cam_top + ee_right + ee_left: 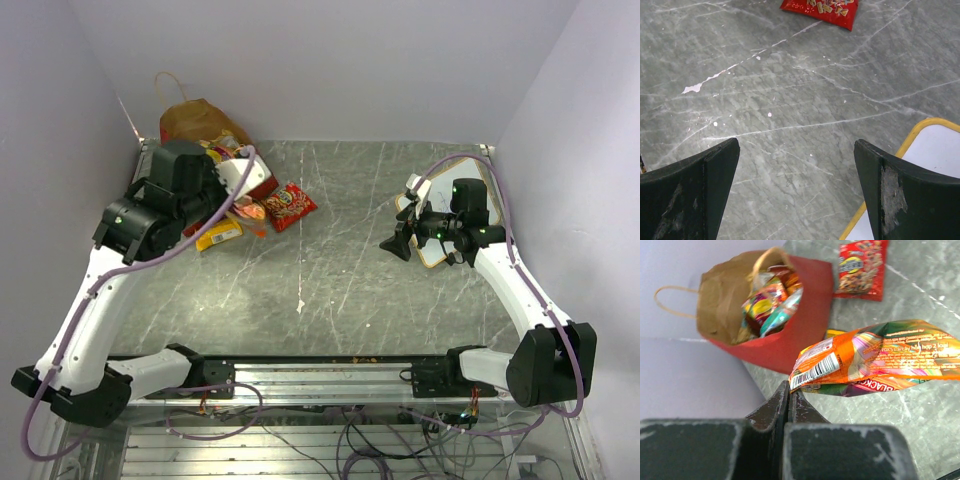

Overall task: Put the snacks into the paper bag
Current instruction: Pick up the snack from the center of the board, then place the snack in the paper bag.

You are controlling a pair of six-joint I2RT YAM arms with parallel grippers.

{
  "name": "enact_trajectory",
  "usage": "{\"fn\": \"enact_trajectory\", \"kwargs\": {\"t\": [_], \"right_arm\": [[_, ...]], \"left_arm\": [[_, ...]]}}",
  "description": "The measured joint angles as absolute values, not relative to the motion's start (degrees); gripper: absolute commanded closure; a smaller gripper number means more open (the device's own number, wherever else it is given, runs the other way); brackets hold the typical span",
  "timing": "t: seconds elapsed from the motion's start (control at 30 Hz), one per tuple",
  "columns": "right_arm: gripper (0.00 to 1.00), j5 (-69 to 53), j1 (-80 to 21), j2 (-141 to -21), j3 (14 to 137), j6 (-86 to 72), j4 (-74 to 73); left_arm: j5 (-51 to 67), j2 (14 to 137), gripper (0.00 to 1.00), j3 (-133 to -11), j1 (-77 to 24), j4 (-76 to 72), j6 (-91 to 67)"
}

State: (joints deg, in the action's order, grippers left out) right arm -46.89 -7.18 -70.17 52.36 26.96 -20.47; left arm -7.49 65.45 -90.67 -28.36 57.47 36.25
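Paper bag (805,315): standing at far-left corner of bench (350,250), close to the wall, mouth open, one loop handle out to the side. Inside the bag: several multicolour packets (771,305), tops showing above the rim.

Orange packet (875,360): just beside the bag, outside it, raised off the bench, barcode end toward the left claw (788,390). Left claw: clenched, tips pinching that packet's corner.

Red packet (860,267): flat on bench right beside the bag, almost touching it. Yellow packet (220,235): flat on bench under the left arm, partly hidden.

Right claw (796,145): released, jaws wide, grasping nothing, over bare bench on the right side, well apart from the bag. White board (935,150) with yellow edge just beside its right finger.
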Motion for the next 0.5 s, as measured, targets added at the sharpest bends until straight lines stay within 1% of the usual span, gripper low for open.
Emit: {"fn": "enact_trajectory", "kwargs": {"t": [0.27,0.5], "right_arm": [[0.02,-46.9,-7.2,-70.2,52.4,27.0,-20.5],[0.02,-47.0,-7.2,-70.2,52.4,27.0,-20.5]], "left_arm": [[-8.5,64.8,0.93,-97.5,-18.9,59.5,33.1],[-12.9,64.8,0.93,-99.5,-17.8,57.9,32.4]]}}
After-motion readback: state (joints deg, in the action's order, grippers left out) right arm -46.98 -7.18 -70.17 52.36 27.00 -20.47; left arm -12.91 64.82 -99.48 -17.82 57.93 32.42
